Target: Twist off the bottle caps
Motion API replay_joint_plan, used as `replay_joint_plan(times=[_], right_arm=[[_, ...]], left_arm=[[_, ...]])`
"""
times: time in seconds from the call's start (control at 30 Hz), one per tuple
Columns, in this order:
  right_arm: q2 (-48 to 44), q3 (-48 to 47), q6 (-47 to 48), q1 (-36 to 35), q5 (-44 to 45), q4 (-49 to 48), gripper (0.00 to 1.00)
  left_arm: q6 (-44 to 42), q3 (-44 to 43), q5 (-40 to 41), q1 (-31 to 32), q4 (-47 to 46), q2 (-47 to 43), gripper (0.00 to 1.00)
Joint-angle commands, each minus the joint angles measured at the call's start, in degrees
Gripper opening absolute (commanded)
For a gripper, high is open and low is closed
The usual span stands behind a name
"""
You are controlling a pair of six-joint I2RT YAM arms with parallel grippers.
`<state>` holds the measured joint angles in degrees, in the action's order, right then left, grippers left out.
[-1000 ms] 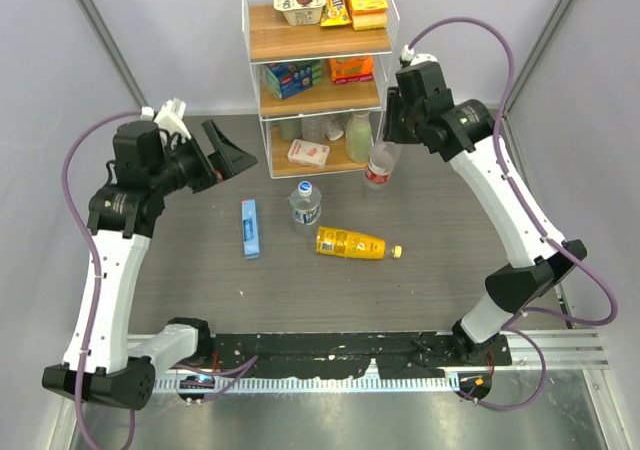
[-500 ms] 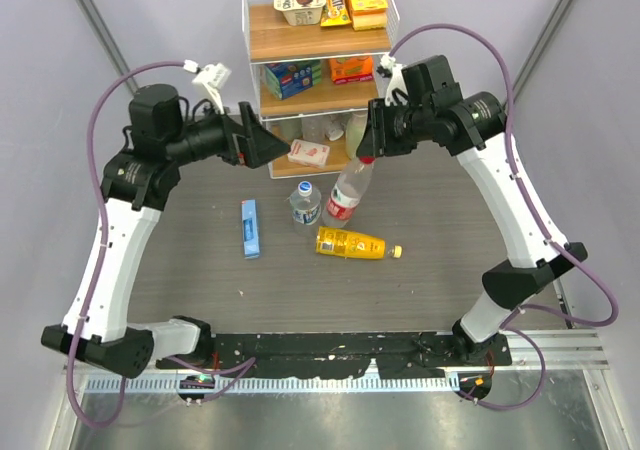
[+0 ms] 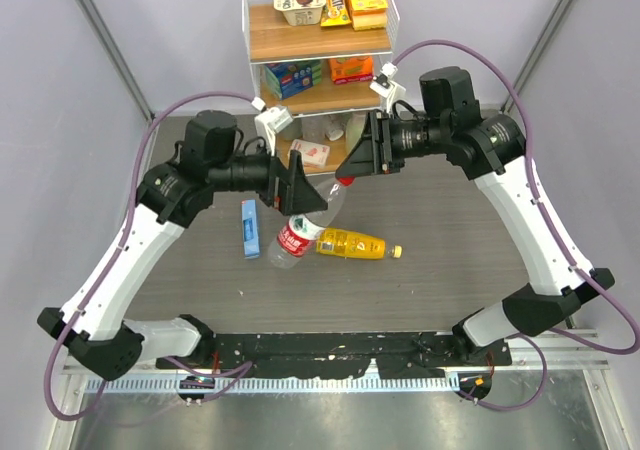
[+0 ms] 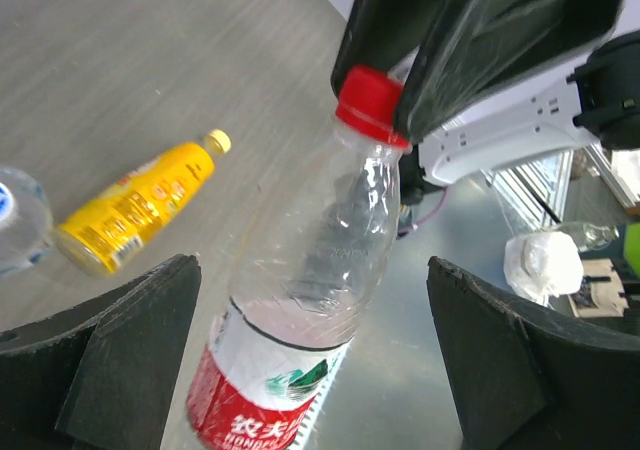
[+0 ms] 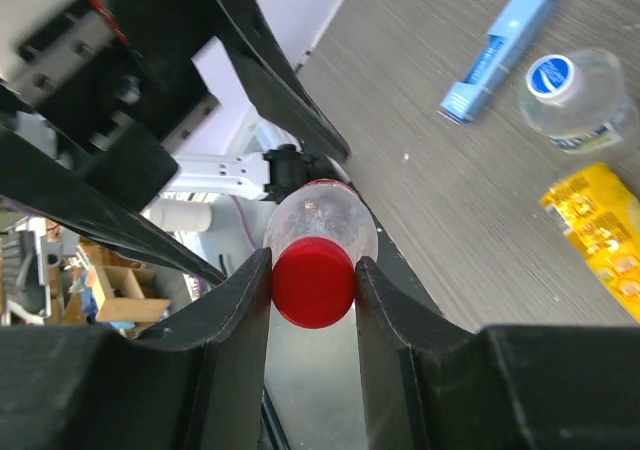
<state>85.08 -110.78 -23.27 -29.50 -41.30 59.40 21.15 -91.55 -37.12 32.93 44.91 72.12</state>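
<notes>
Top-cam: red-label bottle (image 3: 296, 235) hangs tilted in the air over table (image 3: 450, 270), base pointing near-left. R gripper (image 3: 347, 173) is clamped on its red cap (image 3: 344, 178). L gripper (image 3: 298, 190) jaws are wide, straddling the bottle's upper body. Juice bottle (image 3: 350, 243) lies on its side just beside it, w/ blue box (image 3: 250, 228) to the left.

L wrist: fingers far apart w/ bottle between, no contact seen. Water bottle (image 4: 15, 220) at left edge, on table.

R wrist: fingers pinch cap from both sides.

Glossy clear plastic bottle (image 4: 310, 300), smooth red cap (image 5: 313, 288), matt grey table (image 3: 440, 260).
</notes>
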Motion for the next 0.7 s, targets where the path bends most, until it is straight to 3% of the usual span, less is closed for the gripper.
replay_joint_plan(times=[0.0,0.23,0.67], right_arm=[[-2.6,0.9,-6.5,0.3,-6.7,-9.1,0.02],[-3.4,1.5,-9.7,0.3,-7.7,-10.7,0.02],[-5.5,4.3,-11.7,0.3,-9.2,-13.0,0.02]], left_arm=[[4.9,3.7,1.6,3.3,-3.2,-5.5,0.99],[9.7,13.1,1.5,4.2,-6.4,-13.9,1.0],[9.4,18.2,4.1,4.8,-0.9,-18.3,1.0]])
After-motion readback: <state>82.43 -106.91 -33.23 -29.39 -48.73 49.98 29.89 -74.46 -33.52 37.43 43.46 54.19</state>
